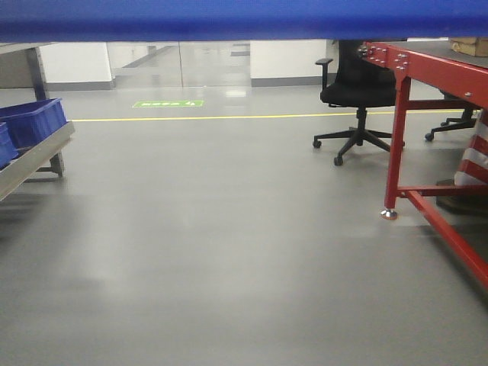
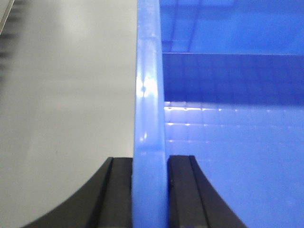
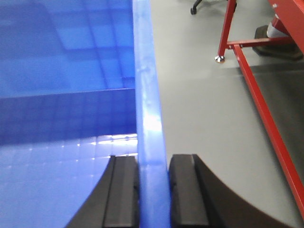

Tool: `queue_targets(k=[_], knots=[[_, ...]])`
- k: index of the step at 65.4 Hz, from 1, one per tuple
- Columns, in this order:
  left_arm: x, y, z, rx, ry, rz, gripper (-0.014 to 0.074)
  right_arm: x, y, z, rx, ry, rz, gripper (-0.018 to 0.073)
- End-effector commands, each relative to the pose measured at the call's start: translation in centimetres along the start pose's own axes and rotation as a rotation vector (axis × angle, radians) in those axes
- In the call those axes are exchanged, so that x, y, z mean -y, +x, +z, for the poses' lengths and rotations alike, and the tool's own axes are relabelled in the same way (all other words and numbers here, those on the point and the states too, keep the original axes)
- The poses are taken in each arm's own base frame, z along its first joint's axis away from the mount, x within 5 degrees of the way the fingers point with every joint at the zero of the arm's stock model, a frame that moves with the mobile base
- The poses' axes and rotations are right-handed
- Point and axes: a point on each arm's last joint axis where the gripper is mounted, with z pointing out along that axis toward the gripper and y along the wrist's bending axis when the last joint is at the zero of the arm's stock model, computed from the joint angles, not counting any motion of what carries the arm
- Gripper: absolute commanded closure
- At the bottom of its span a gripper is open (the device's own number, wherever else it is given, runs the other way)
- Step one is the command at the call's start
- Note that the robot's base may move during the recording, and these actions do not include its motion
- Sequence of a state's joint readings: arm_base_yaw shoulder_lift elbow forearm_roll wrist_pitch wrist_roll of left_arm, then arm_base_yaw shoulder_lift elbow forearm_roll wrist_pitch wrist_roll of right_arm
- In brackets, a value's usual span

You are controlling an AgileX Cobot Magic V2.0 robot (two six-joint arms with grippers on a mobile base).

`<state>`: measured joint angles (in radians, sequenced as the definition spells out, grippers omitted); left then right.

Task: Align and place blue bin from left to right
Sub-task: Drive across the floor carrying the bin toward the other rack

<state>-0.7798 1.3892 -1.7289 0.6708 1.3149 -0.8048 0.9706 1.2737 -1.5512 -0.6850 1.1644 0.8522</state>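
- Between both arms, held aloft: blue bin [image 1: 229, 19], spanning the top of the front view.
- Left gripper [image 2: 149, 161] clamped on its left wall; right gripper [image 3: 153, 159] clamped on its right wall.
- Risk 1: 2 thin-rim pinches; uneven arm travel could twist or drop it.
- Risk 2: red table [image 1: 396, 114] to the right; clearance possibly tight, bin's underside unseen.

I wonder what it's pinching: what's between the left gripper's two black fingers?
A wall of the blue bin, seen edge-on, with the left gripper's fingers against either side. The left wrist view shows it.
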Motion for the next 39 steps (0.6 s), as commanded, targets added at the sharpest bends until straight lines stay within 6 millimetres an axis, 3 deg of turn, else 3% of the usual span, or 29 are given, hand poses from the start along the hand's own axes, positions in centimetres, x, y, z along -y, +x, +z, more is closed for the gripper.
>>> queue_targets(k=[1, 39], knots=[[0.86, -0.58, -0.77, 0.069, 0.099, 0.0, 0.0707, -2.3, -2.07, -1.12, 0.227, -0.259, 0.003, 0.0725], [0.86, -0.58, -0.77, 0.069, 0.099, 0.0, 0.0707, -2.89, -2.58, -1.44, 0.287, -0.329, 0.003, 0.0725]])
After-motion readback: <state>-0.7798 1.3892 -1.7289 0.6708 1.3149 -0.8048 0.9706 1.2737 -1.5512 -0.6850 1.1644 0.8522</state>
